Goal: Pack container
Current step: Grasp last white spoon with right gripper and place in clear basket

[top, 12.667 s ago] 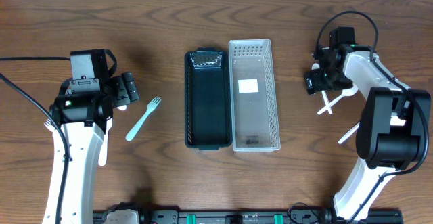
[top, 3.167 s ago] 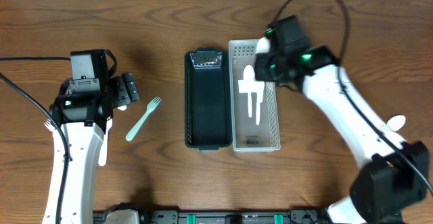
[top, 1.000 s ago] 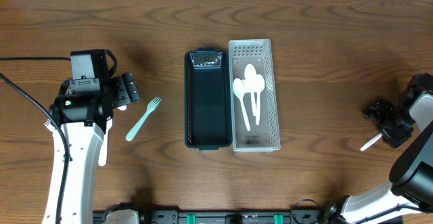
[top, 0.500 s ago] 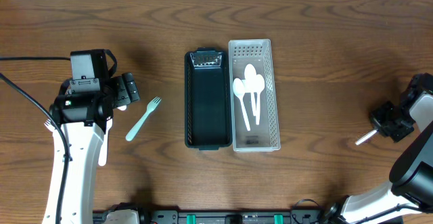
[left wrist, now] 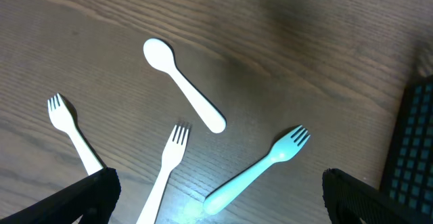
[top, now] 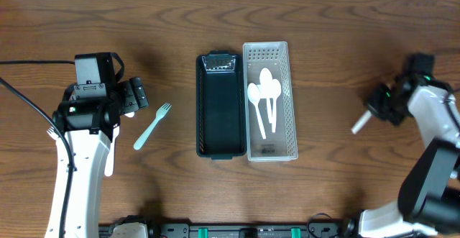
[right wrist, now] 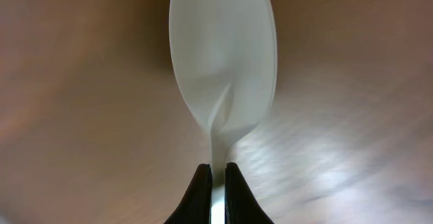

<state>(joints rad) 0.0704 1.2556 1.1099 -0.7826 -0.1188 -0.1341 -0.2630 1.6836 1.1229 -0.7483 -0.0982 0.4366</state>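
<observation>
Glossy, seemingly plastic spoon and matt, grained wooden table.

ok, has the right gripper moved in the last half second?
Yes. The right gripper, shut on a white spoon, has shifted up and left in the overhead view, closer to the clear tray.

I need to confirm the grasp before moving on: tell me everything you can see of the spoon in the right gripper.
The spoon is white, smooth, plastic-looking, one piece: an oval bowl narrowing to a thin neck. The right gripper is shut on that neck, the bowl sticking out past its fingertips. Overhead, a white end pokes out of the gripper, right of the clear tray. Whether it touches the table cannot be told.
</observation>
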